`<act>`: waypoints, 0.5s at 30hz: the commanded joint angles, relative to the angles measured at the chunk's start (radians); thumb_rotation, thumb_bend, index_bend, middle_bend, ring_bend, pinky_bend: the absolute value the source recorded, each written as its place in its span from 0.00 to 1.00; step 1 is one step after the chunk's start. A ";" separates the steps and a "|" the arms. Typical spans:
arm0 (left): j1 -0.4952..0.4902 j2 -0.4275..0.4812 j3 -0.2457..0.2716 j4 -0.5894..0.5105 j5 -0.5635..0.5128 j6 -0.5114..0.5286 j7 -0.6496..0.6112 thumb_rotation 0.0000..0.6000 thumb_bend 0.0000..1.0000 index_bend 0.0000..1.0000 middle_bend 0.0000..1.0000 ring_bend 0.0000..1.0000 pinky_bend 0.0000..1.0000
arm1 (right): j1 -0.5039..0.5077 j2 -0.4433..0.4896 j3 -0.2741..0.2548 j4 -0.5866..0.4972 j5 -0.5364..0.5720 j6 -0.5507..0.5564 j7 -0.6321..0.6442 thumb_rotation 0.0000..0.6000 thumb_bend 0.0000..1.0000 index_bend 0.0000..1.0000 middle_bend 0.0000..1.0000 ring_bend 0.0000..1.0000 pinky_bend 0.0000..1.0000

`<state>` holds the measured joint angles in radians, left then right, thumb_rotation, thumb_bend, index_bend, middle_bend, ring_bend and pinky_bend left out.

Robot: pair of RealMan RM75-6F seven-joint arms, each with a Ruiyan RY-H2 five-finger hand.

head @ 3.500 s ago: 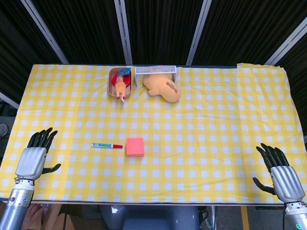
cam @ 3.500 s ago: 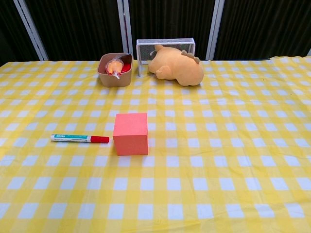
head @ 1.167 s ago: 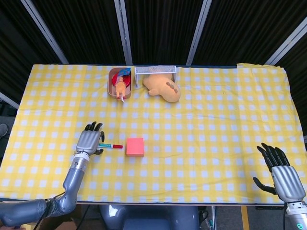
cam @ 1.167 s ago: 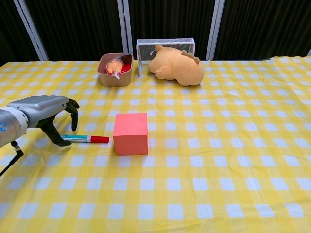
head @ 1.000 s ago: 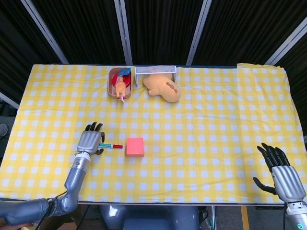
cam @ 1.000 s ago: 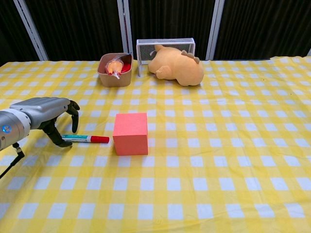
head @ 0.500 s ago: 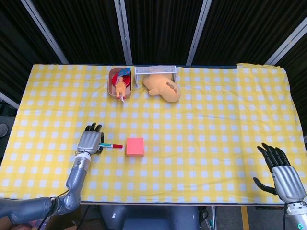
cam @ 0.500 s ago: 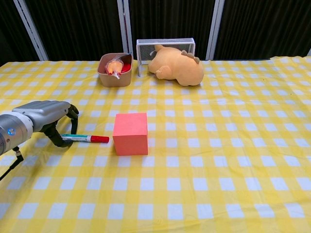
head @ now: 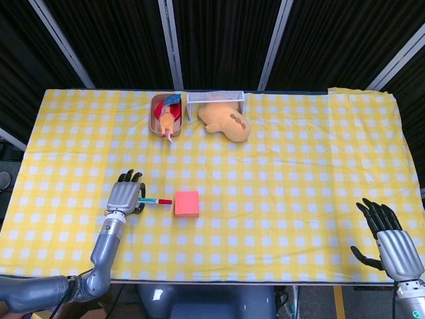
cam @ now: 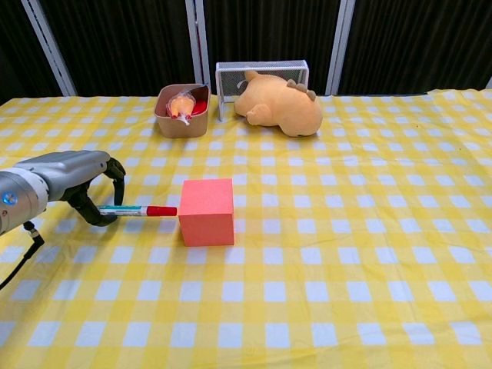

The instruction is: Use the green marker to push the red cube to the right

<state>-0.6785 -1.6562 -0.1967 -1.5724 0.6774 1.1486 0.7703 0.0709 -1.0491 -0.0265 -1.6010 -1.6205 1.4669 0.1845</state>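
The red cube (cam: 207,211) (head: 186,203) sits on the yellow checked cloth, left of the middle. My left hand (cam: 73,181) (head: 125,197) pinches the green marker (cam: 137,210) (head: 155,201) by its left end and holds it level, just off the cloth. The marker's red cap points right and its tip is just short of the cube's left face. My right hand (head: 392,241) rests open at the table's near right corner, far from the cube; only the head view shows it.
At the back stand a brown tub (cam: 182,112) with toys, a white wire basket (cam: 262,79) and a tan plush toy (cam: 281,104). The cloth to the right of the cube is bare yellow check.
My left hand has closed on the marker, lifted it off the cloth and moved it right, so its red tip is now just short of the cube. The cube and the right hand have stayed put.
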 commanded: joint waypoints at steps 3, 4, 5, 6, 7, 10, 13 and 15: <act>-0.002 0.017 0.009 -0.040 -0.032 0.026 0.032 1.00 0.45 0.58 0.12 0.00 0.11 | 0.000 0.000 0.000 0.000 0.000 0.000 0.001 1.00 0.32 0.00 0.00 0.00 0.00; -0.002 0.017 0.010 -0.045 -0.037 0.031 0.036 1.00 0.46 0.58 0.12 0.00 0.11 | 0.000 0.000 0.000 0.000 0.000 0.000 0.002 1.00 0.32 0.00 0.00 0.00 0.00; -0.002 0.016 0.011 -0.049 -0.044 0.038 0.040 1.00 0.46 0.58 0.12 0.00 0.11 | 0.000 0.000 0.000 0.000 0.000 0.000 0.001 1.00 0.32 0.00 0.00 0.00 0.00; -0.002 0.014 0.011 -0.051 -0.048 0.041 0.040 1.00 0.46 0.58 0.12 0.00 0.11 | 0.000 0.000 0.000 0.000 -0.001 0.000 0.001 1.00 0.32 0.00 0.00 0.00 0.00; -0.002 0.010 0.010 -0.053 -0.053 0.046 0.040 1.00 0.46 0.58 0.13 0.00 0.11 | 0.000 0.000 0.000 0.000 -0.002 0.000 0.001 1.00 0.32 0.00 0.00 0.00 0.00; -0.008 -0.005 0.007 -0.049 -0.065 0.051 0.043 1.00 0.46 0.59 0.13 0.01 0.11 | 0.000 0.000 0.000 -0.001 -0.002 0.001 0.000 1.00 0.32 0.00 0.00 0.00 0.00; -0.020 -0.029 -0.004 -0.040 -0.082 0.057 0.050 1.00 0.46 0.59 0.13 0.01 0.11 | 0.000 0.000 0.000 -0.002 -0.001 0.001 0.001 1.00 0.32 0.00 0.00 0.00 0.00; -0.029 -0.042 -0.011 -0.035 -0.089 0.059 0.054 1.00 0.46 0.59 0.13 0.01 0.11 | 0.000 0.001 0.000 -0.003 0.001 -0.001 0.001 1.00 0.32 0.00 0.00 0.00 0.00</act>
<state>-0.7018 -1.6919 -0.2028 -1.6111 0.5934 1.2054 0.8212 0.0713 -1.0484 -0.0261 -1.6037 -1.6201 1.4663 0.1857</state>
